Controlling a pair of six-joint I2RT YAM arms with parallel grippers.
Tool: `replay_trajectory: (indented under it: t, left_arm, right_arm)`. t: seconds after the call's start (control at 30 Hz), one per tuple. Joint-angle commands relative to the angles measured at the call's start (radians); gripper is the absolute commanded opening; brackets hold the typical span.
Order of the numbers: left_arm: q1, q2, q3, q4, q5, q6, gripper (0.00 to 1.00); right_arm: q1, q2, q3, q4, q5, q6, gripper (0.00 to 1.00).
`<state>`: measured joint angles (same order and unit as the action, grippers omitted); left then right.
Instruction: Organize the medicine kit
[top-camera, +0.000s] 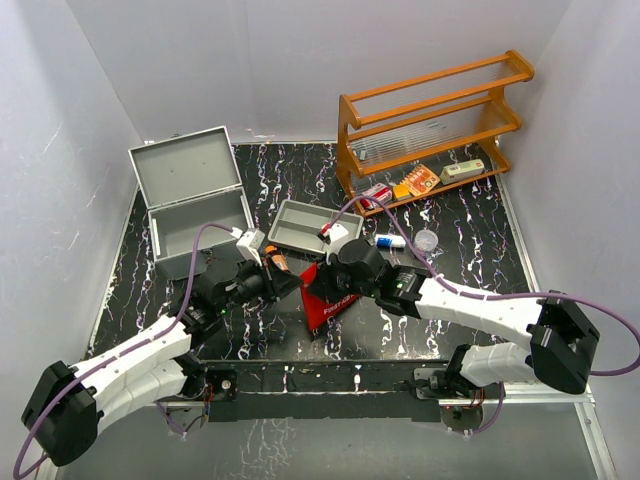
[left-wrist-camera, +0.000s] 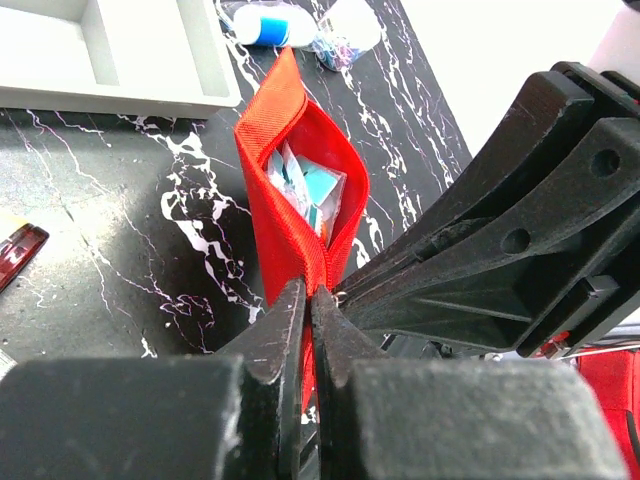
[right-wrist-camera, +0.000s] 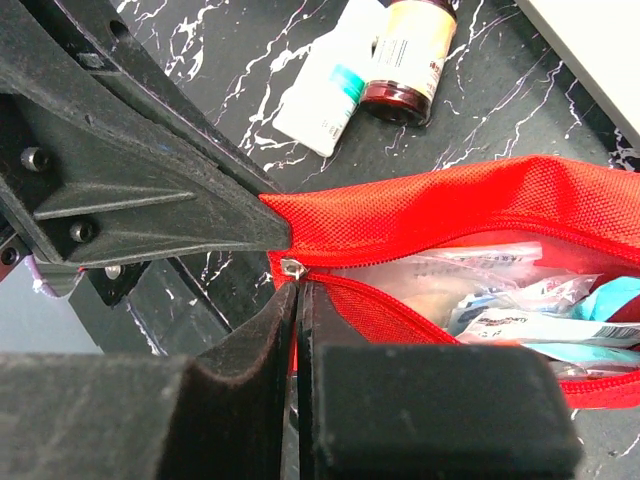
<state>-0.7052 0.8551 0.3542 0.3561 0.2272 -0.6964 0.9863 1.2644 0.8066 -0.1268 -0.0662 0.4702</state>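
Note:
A red zip pouch (top-camera: 322, 297) is held up above mid-table, its zip open, with sachets (right-wrist-camera: 530, 305) inside. My left gripper (top-camera: 288, 283) is shut on the pouch's end fabric, seen in the left wrist view (left-wrist-camera: 310, 296) just below the open mouth (left-wrist-camera: 305, 195). My right gripper (top-camera: 327, 276) is shut on the same end of the pouch (right-wrist-camera: 450, 210), its tips (right-wrist-camera: 298, 292) right under the metal zip slider (right-wrist-camera: 291, 267). The two grippers touch or nearly touch there. A brown bottle (right-wrist-camera: 410, 50) and a white box (right-wrist-camera: 325, 95) lie just beyond the pouch.
A grey tray (top-camera: 300, 222) sits behind the pouch. An open grey metal case (top-camera: 195, 190) stands at the back left. A wooden rack (top-camera: 430, 120) with small packs is at the back right. A white-blue tube (top-camera: 390, 240) and a clear round tub lie near it.

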Motion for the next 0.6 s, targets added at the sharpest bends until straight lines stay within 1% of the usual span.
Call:
replay_trajectory:
  t: [0.0, 0.2, 0.57]
  left_arm:
    - [0.000, -0.008, 0.044, 0.026, 0.045, 0.029, 0.00]
    - [0.000, -0.024, 0.064, -0.018, 0.070, 0.065, 0.00]
    - [0.000, -0.035, 0.093, -0.059, 0.127, 0.108, 0.00]
  right_arm:
    - [0.008, -0.045, 0.003, 0.049, 0.115, 0.032, 0.00]
    - [0.008, -0.112, -0.035, -0.008, 0.341, 0.113, 0.00]
    - [0.008, -0.123, -0.029, -0.166, 0.583, 0.198, 0.00]
